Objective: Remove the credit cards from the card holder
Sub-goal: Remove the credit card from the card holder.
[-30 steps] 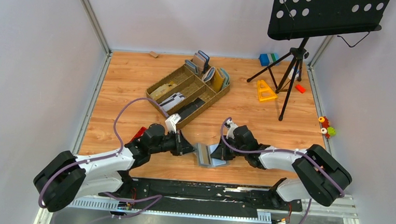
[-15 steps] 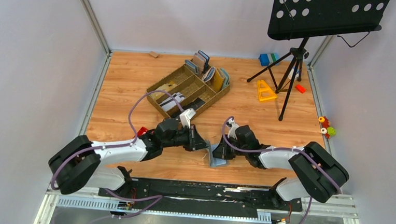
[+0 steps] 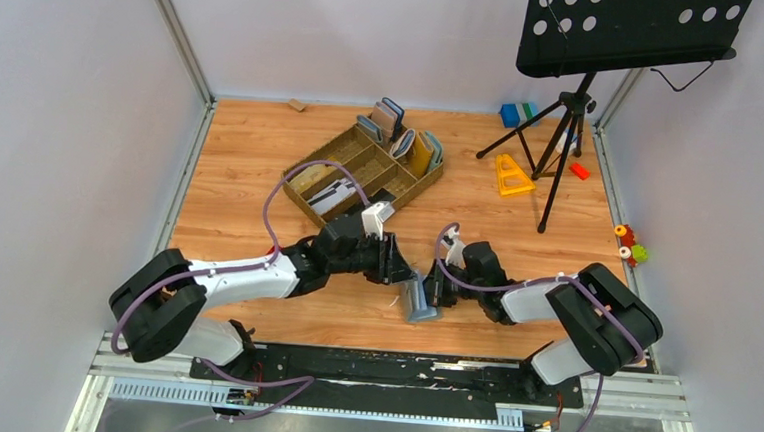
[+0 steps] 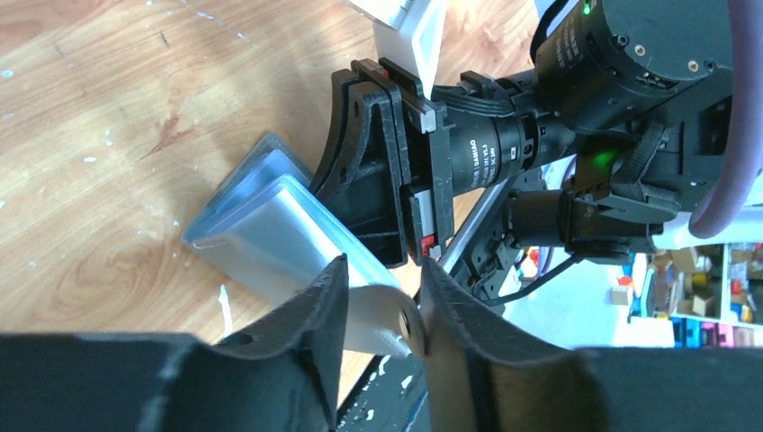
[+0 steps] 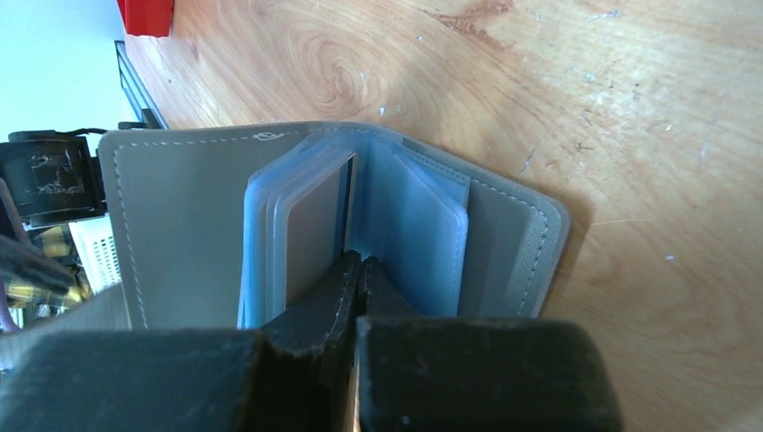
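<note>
The grey card holder stands on edge on the wooden table between both grippers. In the right wrist view the card holder is spread open, showing light blue sleeves, one with a grey-brown credit card inside. My right gripper is shut, its tips pinching an inner sleeve at the fold. My left gripper has its jaws apart, with the holder's curled grey cover flap lying between the fingers. From the left wrist, the black fingers of the right gripper show just behind the holder's sleeves.
A brown compartment tray sits behind the arms, with upright wallets at its far end. A music stand, a yellow triangle and a blue block are at the back right. A red piece lies by the left arm.
My left gripper travelled right to the card holder and its jaws parted around the cover flap. The holder went from lying spread to standing more upright. The right gripper stayed shut.
</note>
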